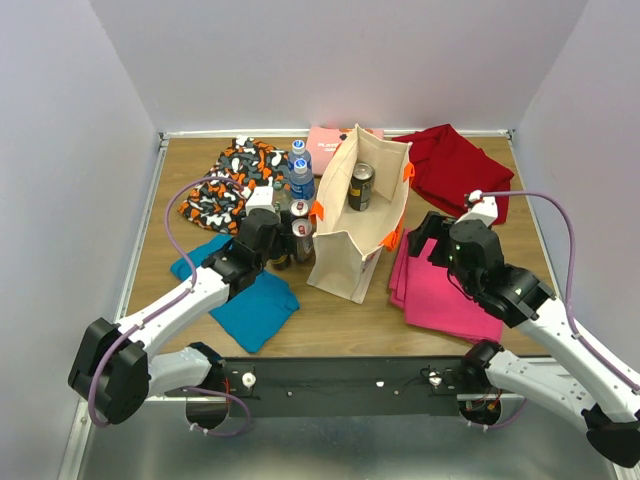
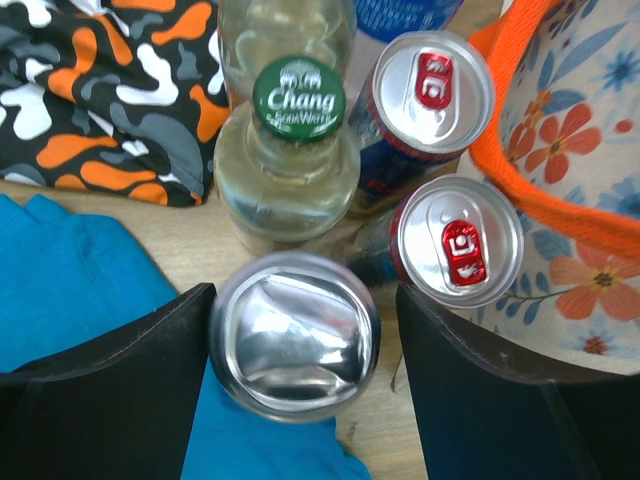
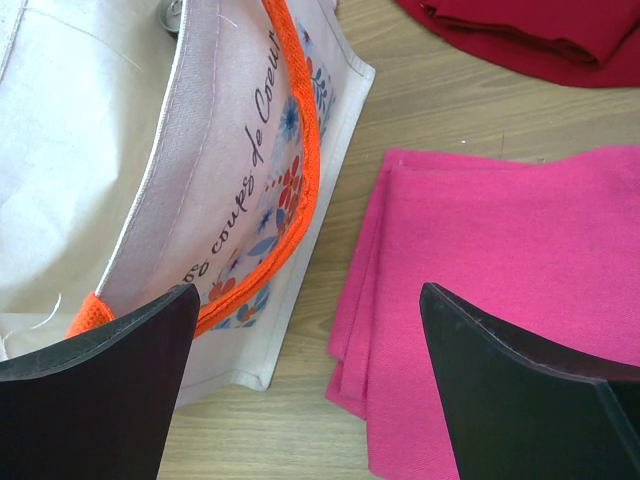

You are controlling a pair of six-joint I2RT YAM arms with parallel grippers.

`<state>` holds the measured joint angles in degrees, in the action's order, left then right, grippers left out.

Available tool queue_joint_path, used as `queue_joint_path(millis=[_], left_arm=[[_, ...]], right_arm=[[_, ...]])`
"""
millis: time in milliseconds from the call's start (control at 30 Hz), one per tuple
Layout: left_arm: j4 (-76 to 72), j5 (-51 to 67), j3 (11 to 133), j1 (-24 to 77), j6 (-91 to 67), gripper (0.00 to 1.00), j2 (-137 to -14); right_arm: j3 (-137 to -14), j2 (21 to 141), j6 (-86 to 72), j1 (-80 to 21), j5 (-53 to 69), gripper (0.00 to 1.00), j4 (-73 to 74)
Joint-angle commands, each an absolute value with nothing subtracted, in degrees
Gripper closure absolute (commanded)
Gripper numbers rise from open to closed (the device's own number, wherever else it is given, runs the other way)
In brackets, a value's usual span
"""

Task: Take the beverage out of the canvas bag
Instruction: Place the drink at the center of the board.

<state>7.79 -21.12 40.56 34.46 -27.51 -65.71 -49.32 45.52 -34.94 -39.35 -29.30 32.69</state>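
Left claw [image 1: 280,258] in the overhead view hangs low over a cluster of drinks at centre-left, just beside the canvas bag [image 1: 345,262], which stands upright in the middle of the bench [image 1: 330,320]. A dark can [image 1: 361,186] stands inside the bag near its far end. The right claw [image 1: 425,240] hovers right of the bag over a pink cloth [image 1: 450,300]. From the left wrist, the left claw [image 2: 305,300] stands open astride a silver-ended can [image 2: 295,340]. Its left finger is at the can's rim and a gap shows on the right. That can stands on the bench outside the bag, beside a green-capped bottle [image 2: 298,100] and two red-tabbed cans [image 2: 432,85], with the bag's orange trim at the right edge. From the right wrist, the right claw [image 3: 308,300] is spread wide and empty above the canvas bag [image 3: 110,140] and the pink cloth [image 3: 500,260]. One drink looks delivered, I judge; the drinks outside the bag are what remain.
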Motion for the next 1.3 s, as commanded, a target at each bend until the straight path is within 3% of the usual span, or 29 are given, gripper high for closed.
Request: queue_joint_path(millis=[0, 1267], left_arm=[[5.27, -21.62, 43.07, 34.19, -27.86, 0.18, -65.3], [13.88, -25.75, 51.33, 34.19, -24.87, 0.14, -59.5]], right_arm=[[-48.16, 44.56, -35.42, -39.29, -31.29, 0.0, 32.61], [-49.83, 45.53, -34.54, -39.29, -30.23, 0.0, 32.69]])
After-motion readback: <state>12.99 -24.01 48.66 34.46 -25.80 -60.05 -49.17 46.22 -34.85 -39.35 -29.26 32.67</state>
